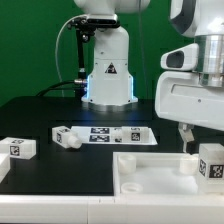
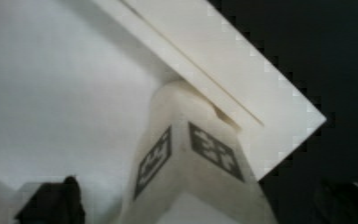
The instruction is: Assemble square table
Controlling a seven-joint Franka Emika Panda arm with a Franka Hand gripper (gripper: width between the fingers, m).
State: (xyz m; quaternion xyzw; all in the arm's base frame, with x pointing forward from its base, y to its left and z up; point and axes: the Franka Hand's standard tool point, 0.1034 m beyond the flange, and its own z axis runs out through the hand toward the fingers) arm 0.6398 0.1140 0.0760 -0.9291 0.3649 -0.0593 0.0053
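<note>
The white tray-like tabletop (image 1: 150, 180) lies at the front of the exterior view's right. One white leg (image 1: 210, 164) with a black-and-white tag stands upright in its right-hand corner. In the wrist view that leg (image 2: 197, 150) rises from the corner of the tabletop (image 2: 69, 90). My gripper (image 1: 200, 145) hangs just above the leg, its fingers straddling the leg's top. The gripper (image 2: 194, 208) is open, and a strip of white shows between the dark left finger (image 2: 51, 203) and the leg. The other finger is hard to make out against the dark table.
Two loose legs lie on the black table, one (image 1: 18, 148) at the exterior view's left and another (image 1: 67, 137) nearer the middle. The marker board (image 1: 108, 133) lies flat behind the tabletop. The robot base (image 1: 108, 75) stands at the back.
</note>
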